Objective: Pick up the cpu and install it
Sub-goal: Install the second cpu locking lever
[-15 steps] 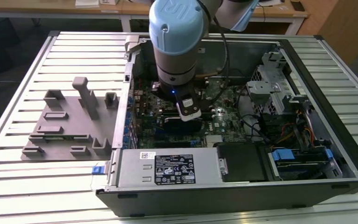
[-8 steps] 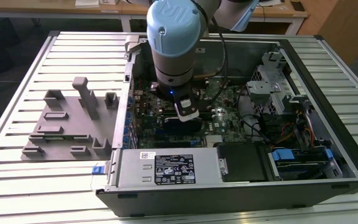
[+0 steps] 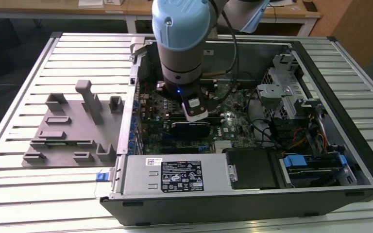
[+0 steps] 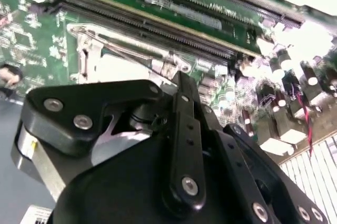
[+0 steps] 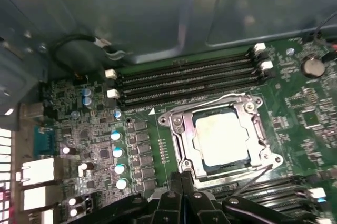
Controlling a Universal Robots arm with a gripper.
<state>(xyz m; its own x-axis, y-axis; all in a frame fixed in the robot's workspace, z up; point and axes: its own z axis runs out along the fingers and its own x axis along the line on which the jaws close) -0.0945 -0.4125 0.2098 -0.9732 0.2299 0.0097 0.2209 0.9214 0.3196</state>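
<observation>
In the exterior view, one grey fixture [image 3: 70,127] lies on the slatted table [image 3: 18,87] toward the view's left edge, just beside one open computer case [image 3: 251,194]. To its right, the single arm [image 3: 183,43] reaches down into the case, with the gripper [image 3: 196,115] low over the motherboard [image 3: 238,116].

In the first wrist view, one cpu [image 5: 221,139] already sits in its socket [image 5: 174,124], its pale silver top facing up inside the metal frame. The chip is square, so it has no real long axis; its edges run parallel with the frame. Four memory slots [image 5: 184,79] run along the far side of the socket. The gripper [image 5: 181,200] is just beside the socket's near edge, so the cpu lies directly ahead of the fingers [image 5: 174,192] and slightly below them. These appear drawn together and hold nothing visible; the second wrist view gives the black linkage [image 4: 184,145] close over the socket frame [image 4: 95,45]
</observation>
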